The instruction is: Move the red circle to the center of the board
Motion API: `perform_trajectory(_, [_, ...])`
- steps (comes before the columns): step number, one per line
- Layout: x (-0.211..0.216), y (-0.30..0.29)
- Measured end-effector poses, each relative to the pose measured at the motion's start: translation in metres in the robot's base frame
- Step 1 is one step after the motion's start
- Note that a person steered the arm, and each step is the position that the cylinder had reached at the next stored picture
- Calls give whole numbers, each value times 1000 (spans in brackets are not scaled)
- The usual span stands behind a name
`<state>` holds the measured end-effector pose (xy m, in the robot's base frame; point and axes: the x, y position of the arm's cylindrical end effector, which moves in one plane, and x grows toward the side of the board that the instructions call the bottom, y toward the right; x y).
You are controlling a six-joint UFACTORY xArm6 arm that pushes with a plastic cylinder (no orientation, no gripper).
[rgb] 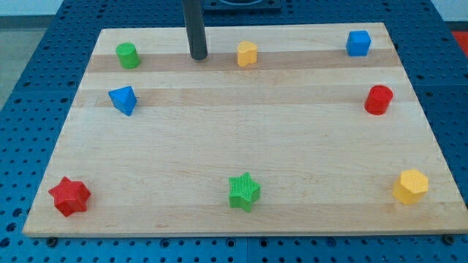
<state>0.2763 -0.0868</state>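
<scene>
The red circle (379,99) is a short red cylinder near the board's right edge, in the upper half of the view. My tip (198,56) stands near the board's top edge, left of centre, between the green circle (128,55) and the yellow heart-shaped block (247,53). The tip is far to the left of the red circle and touches no block.
The wooden board (241,146) also bears a blue cube (358,43) at top right, a blue triangular block (123,100) at left, a red star (69,196) at bottom left, a green star (244,191) at bottom centre, and a yellow hexagon (410,185) at bottom right.
</scene>
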Motion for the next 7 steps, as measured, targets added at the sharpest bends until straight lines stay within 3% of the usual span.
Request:
perform_trajectory(1, [5, 0])
perform_trajectory(3, [156, 2])
perform_trajectory(7, [229, 341])
